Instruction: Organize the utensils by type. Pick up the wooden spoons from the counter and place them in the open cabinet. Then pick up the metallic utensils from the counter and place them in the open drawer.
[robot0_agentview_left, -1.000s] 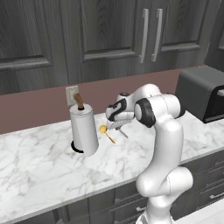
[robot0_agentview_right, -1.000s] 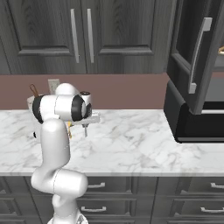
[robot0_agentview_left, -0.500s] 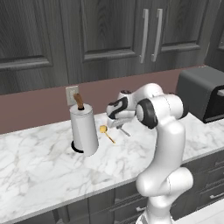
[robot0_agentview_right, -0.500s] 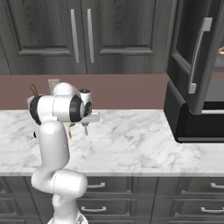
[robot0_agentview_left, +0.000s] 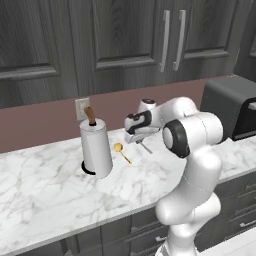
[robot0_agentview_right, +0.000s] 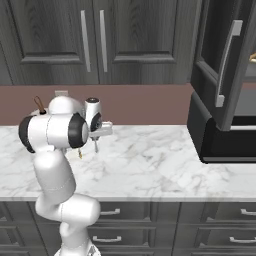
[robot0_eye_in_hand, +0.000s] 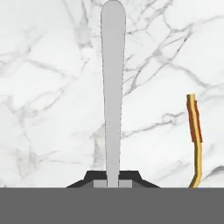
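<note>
My gripper (robot0_agentview_left: 136, 135) is shut on the silver fork (robot0_agentview_left: 145, 147) and holds it just above the white marble counter (robot0_agentview_left: 45, 185). In the hand view the fork's handle (robot0_eye_in_hand: 113, 87) runs straight up from between my fingertips. From the right base view the fork (robot0_agentview_right: 96, 145) hangs below the gripper (robot0_agentview_right: 101, 133). The yellow-gold spoon (robot0_agentview_left: 121, 152) lies on the counter just left of the fork, and its thin handle (robot0_eye_in_hand: 194, 131) is beside the fork. The open cabinet (robot0_agentview_right: 225, 60) stands at the far right. The drawer and the wooden spoons are out of view.
A paper-towel roll (robot0_agentview_left: 97, 148) with a brown knob stands left of the spoon. A black toaster (robot0_agentview_left: 231, 106) sits at the counter's right end under the open cabinet door (robot0_agentview_right: 218, 75). Shut dark wall cabinets (robot0_agentview_left: 125, 40) line the back. A small orange-brown piece (robot0_agentview_right: 252, 58) lies inside the open cabinet.
My hand has shifted only slightly with the fork still in its grip. The gold spoon and the paper-towel roll have stayed put.
</note>
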